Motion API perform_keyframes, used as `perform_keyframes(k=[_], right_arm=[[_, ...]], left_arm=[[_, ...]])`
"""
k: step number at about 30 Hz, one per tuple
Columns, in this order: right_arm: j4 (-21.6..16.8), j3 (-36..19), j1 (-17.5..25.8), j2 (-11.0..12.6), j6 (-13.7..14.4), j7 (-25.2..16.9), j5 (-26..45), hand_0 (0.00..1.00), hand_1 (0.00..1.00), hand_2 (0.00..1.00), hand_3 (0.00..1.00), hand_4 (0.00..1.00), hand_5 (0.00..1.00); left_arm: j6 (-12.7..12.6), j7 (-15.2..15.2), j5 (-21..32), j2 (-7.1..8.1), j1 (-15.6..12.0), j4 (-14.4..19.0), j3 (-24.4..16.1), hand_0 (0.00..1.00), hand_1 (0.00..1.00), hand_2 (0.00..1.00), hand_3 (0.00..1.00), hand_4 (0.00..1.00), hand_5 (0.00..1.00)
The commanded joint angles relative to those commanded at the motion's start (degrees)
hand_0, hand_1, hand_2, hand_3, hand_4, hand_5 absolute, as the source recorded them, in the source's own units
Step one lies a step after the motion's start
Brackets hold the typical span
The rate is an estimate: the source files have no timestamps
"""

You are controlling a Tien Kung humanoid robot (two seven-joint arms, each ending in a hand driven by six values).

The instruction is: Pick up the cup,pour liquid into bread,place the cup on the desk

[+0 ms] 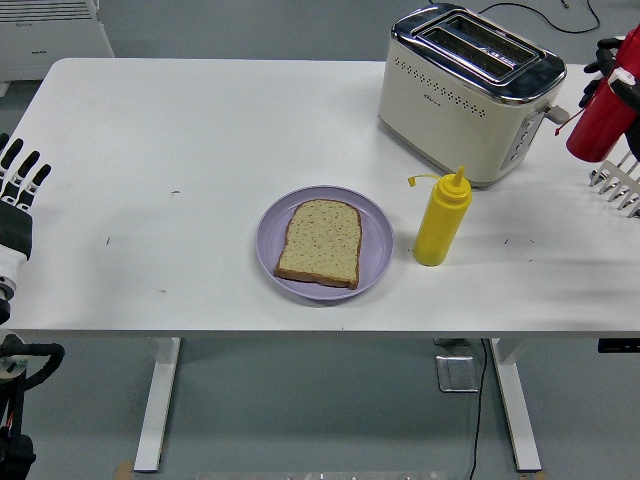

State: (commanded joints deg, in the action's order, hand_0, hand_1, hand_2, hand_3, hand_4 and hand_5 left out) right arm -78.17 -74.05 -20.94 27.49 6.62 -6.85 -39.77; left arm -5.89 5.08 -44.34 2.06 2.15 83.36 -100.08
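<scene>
Right hand (622, 172) at the right edge, dark fingers closed around a red bottle, left hand (18, 185) spread at the left edge, yellow squeeze bottle (441, 218) upright beside purple plate (375, 240) with bread (320, 243), toaster (470, 90) behind, white table (200, 130).

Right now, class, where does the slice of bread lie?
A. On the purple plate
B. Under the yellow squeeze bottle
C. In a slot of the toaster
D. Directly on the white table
A: the slice of bread lies flat on the purple plate, apart from the yellow squeeze bottle beside it and the toaster behind.
</scene>
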Motion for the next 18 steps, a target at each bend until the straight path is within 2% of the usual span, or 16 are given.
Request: perform_keyframes(k=[6,12,17,18], right_arm=[[2.5,0.14,2.93,-0.38,1.59,-3.83,-4.74,0.174,0.271,0.372,0.435,0.456,0.336],[6.28,0.67,3.99,-1.48,2.62,-7.78,-5.38,0.174,0.271,0.372,0.435,0.456,0.336],[10.19,1.33,4.43,-3.28,2.64,-11.33,-4.66,0.185,0.274,0.374,0.432,0.46,0.342],[10.98,1.42,4.4,-3.59,2.78,-11.96,-4.43,0.198,0.27,0.369,0.43,0.479,0.369]], left_arm=[[0.0,0.01,-0.02,0.02,0.08,-0.03,0.25,0.718,0.764,0.811,0.722,0.667,0.998],[0.03,0.03,0.0,-0.02,0.15,-0.06,0.43,0.718,0.764,0.811,0.722,0.667,0.998],[0.02,0.06,0.02,-0.07,0.17,-0.08,0.56,0.718,0.764,0.81,0.722,0.667,0.998],[0.03,0.06,0.0,-0.08,0.17,-0.09,0.58,0.718,0.764,0.81,0.722,0.667,0.998]])
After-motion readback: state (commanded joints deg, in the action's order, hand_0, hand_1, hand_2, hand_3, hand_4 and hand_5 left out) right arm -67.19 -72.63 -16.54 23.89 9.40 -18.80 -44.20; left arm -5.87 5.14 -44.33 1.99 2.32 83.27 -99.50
